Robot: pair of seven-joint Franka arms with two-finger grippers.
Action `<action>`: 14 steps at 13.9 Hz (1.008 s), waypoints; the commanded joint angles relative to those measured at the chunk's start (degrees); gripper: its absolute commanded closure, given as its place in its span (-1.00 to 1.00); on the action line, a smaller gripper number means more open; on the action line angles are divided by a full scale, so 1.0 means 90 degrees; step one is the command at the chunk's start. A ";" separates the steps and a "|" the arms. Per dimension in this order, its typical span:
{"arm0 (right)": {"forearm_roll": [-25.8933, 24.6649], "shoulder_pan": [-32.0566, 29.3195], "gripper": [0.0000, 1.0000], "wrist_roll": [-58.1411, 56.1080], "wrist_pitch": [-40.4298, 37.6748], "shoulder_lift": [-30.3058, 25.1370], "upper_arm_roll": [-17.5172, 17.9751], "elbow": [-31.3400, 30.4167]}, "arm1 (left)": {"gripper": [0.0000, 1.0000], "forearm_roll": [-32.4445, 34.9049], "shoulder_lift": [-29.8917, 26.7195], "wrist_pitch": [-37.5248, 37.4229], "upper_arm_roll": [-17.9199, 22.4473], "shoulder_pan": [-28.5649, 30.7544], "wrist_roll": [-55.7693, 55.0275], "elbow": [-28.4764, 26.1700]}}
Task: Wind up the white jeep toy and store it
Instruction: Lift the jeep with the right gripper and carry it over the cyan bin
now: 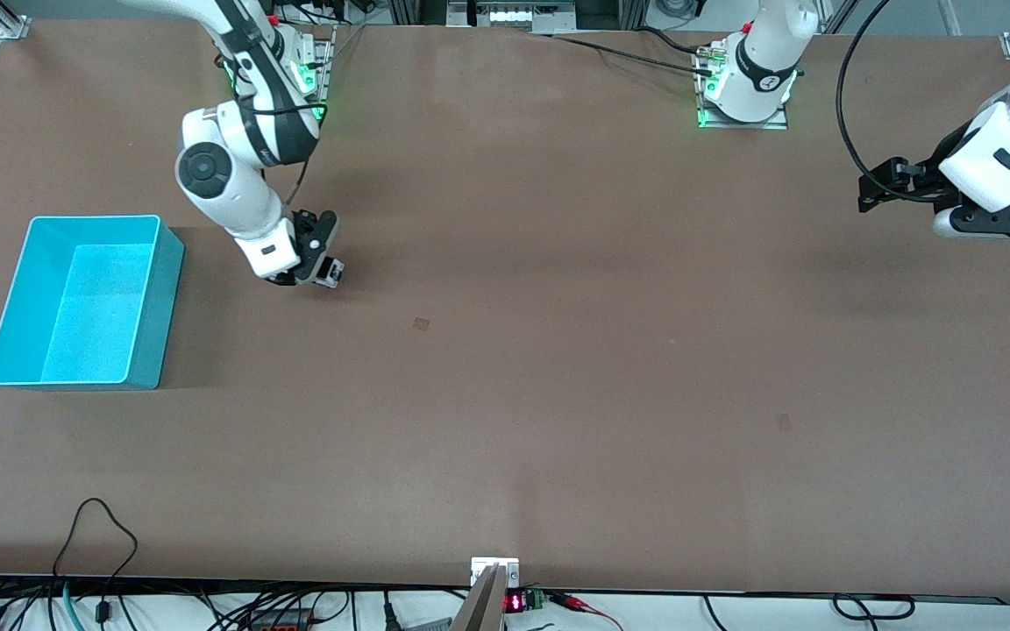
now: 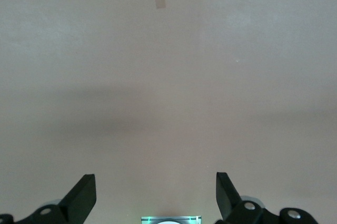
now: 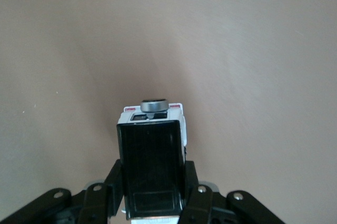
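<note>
Turquoise bin (image 1: 84,302): rectangular open-topped plastic tub with thin pale rim and a finely speckled floor, standing near the right arm's end of the table (image 1: 558,421), beside the right gripper and apart from it by a strip of bare board. Right gripper (image 1: 316,273): black two-finger unit on a white wrist, raised above the table surface, fingers (image 3: 110,190) clenched on the sides of the white jeep toy (image 3: 152,161). White jeep toy: small boxy body, white sides, glossy black roof panel, red marks at the end corners and a round grey spare-wheel disc on the end pointing away from the wrist; it sits between the fingers clear of the table, wheels hidden. Table: matte brown board, smooth, faintly scuffed, with a small pale square patch (image 1: 421,323) toward the left arm's end from the right gripper; wide open surface on all sides of the toy but the bin's. Left gripper (image 2: 156,195): black pointed fingers spread wide with nothing between them, waiting in the air over bare board at the left arm's end of the table, well apart from bin and toy.
</note>
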 commanded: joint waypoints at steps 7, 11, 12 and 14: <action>-0.0050 -0.1682 1.00 0.1736 -0.0702 -0.0602 -0.0053 0.0749 | -1.00 -0.0072 -0.0091 -0.0376 0.0006 0.0053 0.0056 0.0057; -0.0334 -0.2453 1.00 0.2684 -0.0839 -0.0407 -0.0073 0.1110 | -1.00 -0.0062 -0.0062 -0.0318 0.0006 0.0043 0.0056 0.0057; -0.0421 -0.2639 1.00 0.2753 -0.0771 -0.0397 -0.0073 0.1121 | -1.00 -0.0062 -0.0062 -0.0318 -0.0004 0.0043 0.0056 0.0057; -0.0908 -0.2864 1.00 0.3287 -0.0741 -0.0300 -0.0073 0.1228 | -1.00 -0.0062 -0.0062 -0.0318 -0.0004 0.0043 0.0056 0.0057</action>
